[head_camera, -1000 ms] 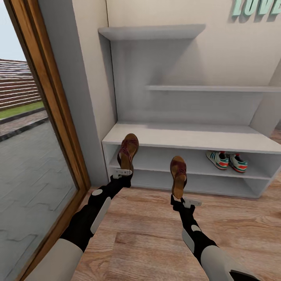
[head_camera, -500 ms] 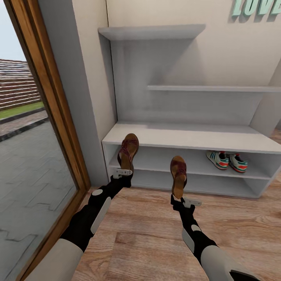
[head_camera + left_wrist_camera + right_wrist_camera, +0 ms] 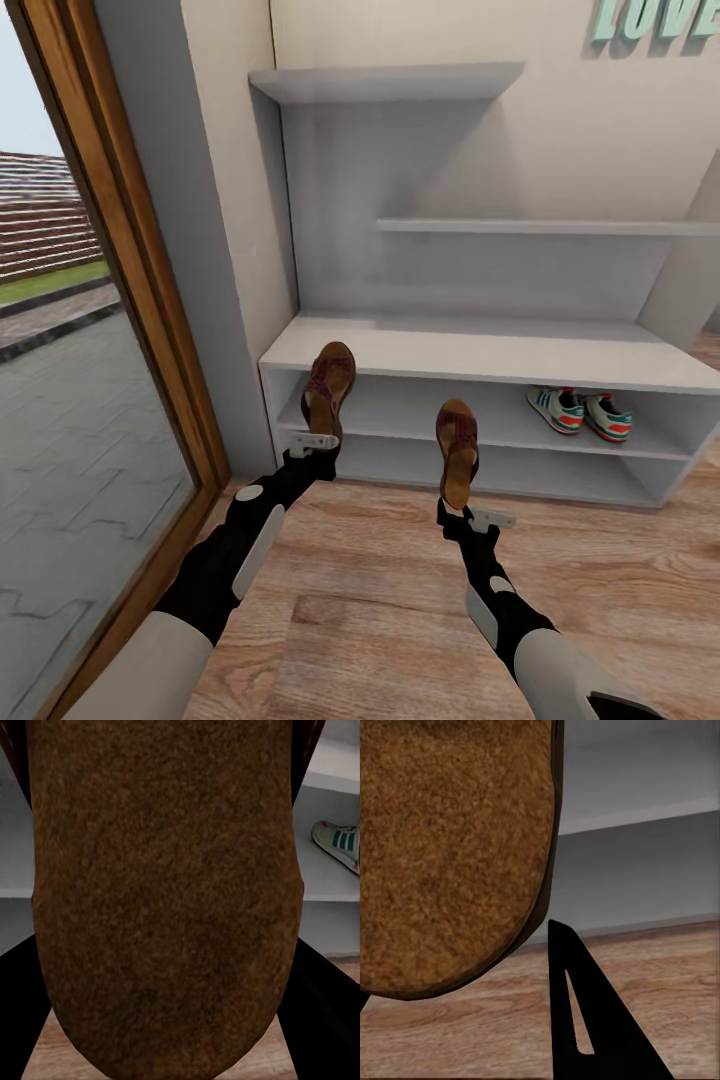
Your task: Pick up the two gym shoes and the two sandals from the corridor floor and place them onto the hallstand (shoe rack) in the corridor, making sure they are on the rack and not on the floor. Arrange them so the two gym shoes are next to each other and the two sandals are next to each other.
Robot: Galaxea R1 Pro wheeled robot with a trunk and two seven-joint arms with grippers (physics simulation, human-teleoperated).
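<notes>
Both grippers are closed on sandals, each held by the heel with the toe pointing up. From the head camera, the left gripper (image 3: pixel 312 441) clamps the left sandal (image 3: pixel 328 386), whose toe end rises in front of the left end of the hallstand (image 3: pixel 480 352), at about the height of its bench top. The right gripper (image 3: pixel 476 515) clamps the right sandal (image 3: pixel 457 448), which stands lower and nearer the camera, in front of the rack's lower opening. The two sandals are apart, each with its tan insole and dark strap facing the camera.

Seen by the left wrist camera, the tan insole of the left sandal (image 3: pixel 165 892) spans most of the picture, with the dark fingers (image 3: pixel 322 1012) on either side of it. The right wrist camera likewise has the insole of the right sandal (image 3: pixel 450 847) close up, and one dark finger (image 3: pixel 585 1020) beside it.

Two gym shoes (image 3: pixel 580 411) sit side by side on the middle shelf of the hallstand, toward its right end. One of them (image 3: pixel 339 844) appears past the sandal in the left wrist view.

Wood-plank corridor floor (image 3: pixel 400 610) lies under both arms and runs up to the base of the rack. A wood-framed glass door (image 3: pixel 120 300) stands to the left, and pale green letters (image 3: pixel 655 18) hang on the wall above the rack.
</notes>
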